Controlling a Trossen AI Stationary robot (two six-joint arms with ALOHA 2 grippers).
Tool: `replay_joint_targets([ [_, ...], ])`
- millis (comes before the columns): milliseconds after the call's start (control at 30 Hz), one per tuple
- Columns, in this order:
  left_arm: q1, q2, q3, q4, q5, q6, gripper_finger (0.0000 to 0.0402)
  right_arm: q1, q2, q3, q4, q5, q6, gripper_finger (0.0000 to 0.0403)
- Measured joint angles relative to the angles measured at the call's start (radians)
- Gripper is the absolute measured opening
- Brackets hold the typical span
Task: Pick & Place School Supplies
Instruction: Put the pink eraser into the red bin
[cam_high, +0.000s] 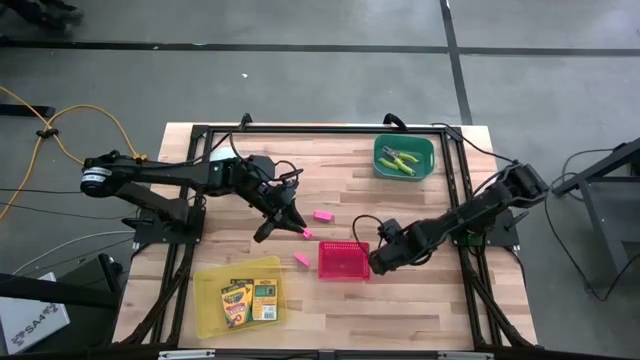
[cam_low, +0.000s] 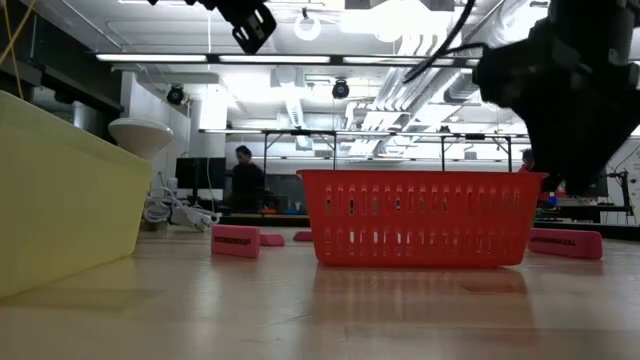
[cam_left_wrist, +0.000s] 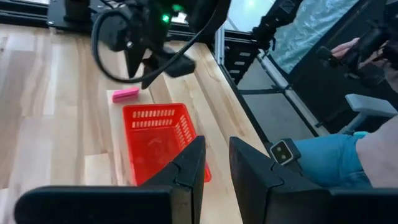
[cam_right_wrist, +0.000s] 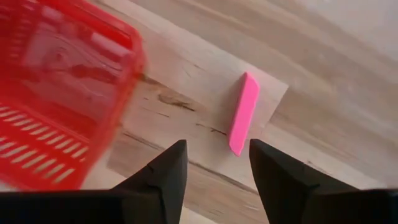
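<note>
On the bench (cam_high: 420, 300), at about 7 o'clock in the high view, a yellow tray (cam_high: 205, 300) holds two overlapping crayon boxes, with another yellow box lying at their right. At 1 o'clock from the tray, the left arm reaches in from the left, and the left claw (cam_high: 283, 228) hangs well above the wood near the bench's middle; its fingers (cam_left_wrist: 186, 171) stand slightly apart with nothing between them. Three pink erasers lie loose on the bench around it: the near eraser (cam_high: 307, 233) just by the claw's tip at 4 o'clock, the upper eraser (cam_high: 322, 214) at 2 o'clock from the claw, and the lower eraser (cam_high: 301, 260) at 5 o'clock, just left of the basket (cam_high: 345, 247). The basket is pink-red, stands upright and looks empty. At the basket's right edge, at 3 o'clock from it, the right claw (cam_right_wrist: 214, 146) hovers over the bench with its fingers apart. A fourth eraser (cam_right_wrist: 242, 112) lies flat on the wood below the gap, just beside the basket and not gripped. At 1 o'clock from the basket, near the bench's far edge, a green tray (cam_high: 381, 160) holds the lime-handled tools (cam_high: 402, 158).
</note>
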Motion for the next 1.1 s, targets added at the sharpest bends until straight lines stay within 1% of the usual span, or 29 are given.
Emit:
replay_joint_targets([
  [233,-0.037,0.000,0.000,0.000,0.000,0.000,0.0068,0.000,0.068,0.000,0.000,-0.012,0.010,0.0164],
  [533,-0.050,0.000,0.000,0.000,0.000,0.000,0.0068,0.000,0.109,0.000,-0.011,-0.011,0.031,0.0164],
  [800,-0.050,0.000,0.000,0.000,0.000,0.000,0.0068,0.000,0.108,-0.001,-0.004,-0.008,0.040,0.0162],
  [1100,-0.049,0.000,0.000,-0.001,0.000,0.000,0.0068,-0.001,0.108,-0.052,0.052,-0.010,0.062,0.0160],
])
